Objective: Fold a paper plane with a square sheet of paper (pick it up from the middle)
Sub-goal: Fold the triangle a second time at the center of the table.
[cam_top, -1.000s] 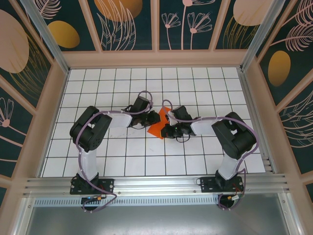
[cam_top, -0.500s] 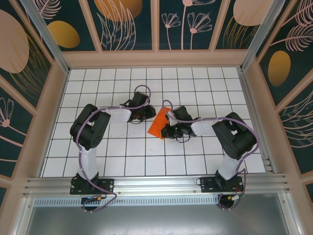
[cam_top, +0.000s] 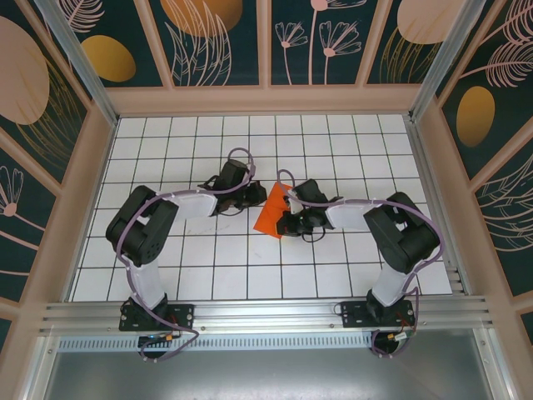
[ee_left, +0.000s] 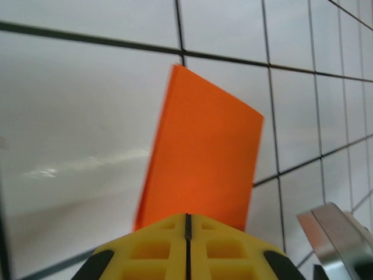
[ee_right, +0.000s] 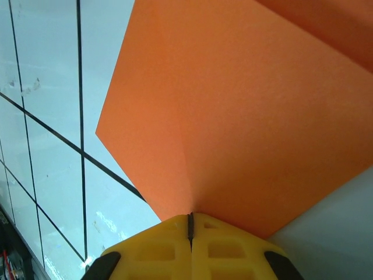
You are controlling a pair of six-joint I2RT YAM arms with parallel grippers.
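Now the left jaws have snapped together, paper [ee_left: 201,163] just ahead of them, a pinch unclear. The right jaws clamp its creased edge, so folding looks midway.

surface: white grid table [cam_top: 208,267] | walls: floral panels [cam_top: 216,42] | near edge: metal rail [cam_top: 266,315]

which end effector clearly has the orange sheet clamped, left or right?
Right end effector: the orange sheet fans straight out of its shut fingertips. The left end effector is shut too, but hides the sheet's near edge, so its grip is unclear.
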